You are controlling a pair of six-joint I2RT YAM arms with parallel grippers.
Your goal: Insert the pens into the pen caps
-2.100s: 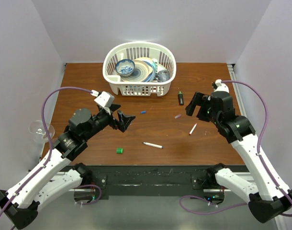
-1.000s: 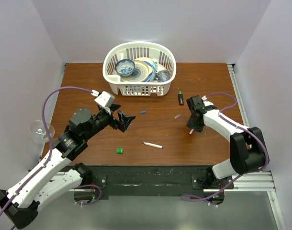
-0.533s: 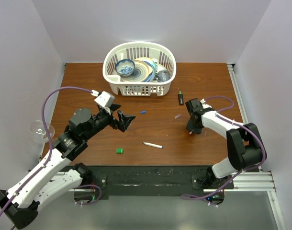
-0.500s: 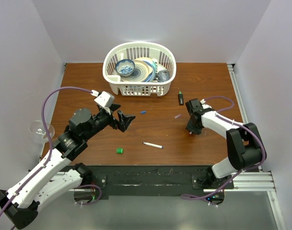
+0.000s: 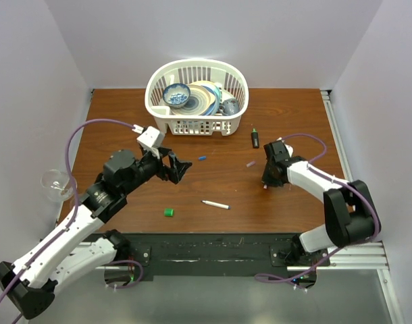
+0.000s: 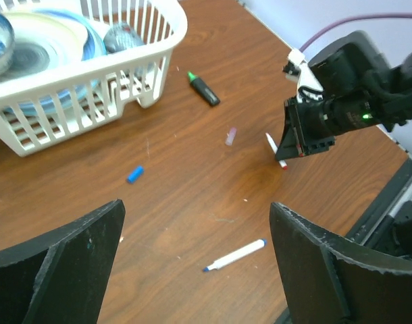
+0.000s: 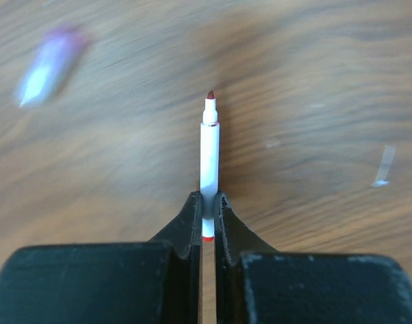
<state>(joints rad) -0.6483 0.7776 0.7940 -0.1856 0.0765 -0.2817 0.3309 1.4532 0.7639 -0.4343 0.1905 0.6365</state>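
Desk [image 5: 125, 128] of brown wood carries all the pieces. The right claw [image 7: 207, 216] is clamped on the red pen [image 7: 209, 152], a slim white barrel. It grips near the back end, which has a red band, and the red tip points straight away from the claw. Claw and pen sit toward the right edge, about midway between the far and near edges. Whether the pen touches the wood cannot be told.

The pink cap [image 5: 250, 163] lies near this claw on its left, a little toward the far edge. It is apart from the pen and shows only as a pale blur in the right wrist view.

The left claw [image 5: 175, 167] has its fingers spread wide apart. It hovers over the left half of the desk and points toward the right edge. The blue cap [image 5: 202, 159] lies on the wood just beyond its tips, near the centre.

The blue pen [image 5: 215, 204], white with a blue tip, lies flat near the middle of the near edge. The green cap [image 5: 169, 212] sits to its left, apart from it, also close to the near edge. The marker [image 5: 255, 138], black with a green tip, lies toward the far edge. It is just right of the basket [image 5: 152, 101], a white one at the middle of the far edge holding a bowl and plates.
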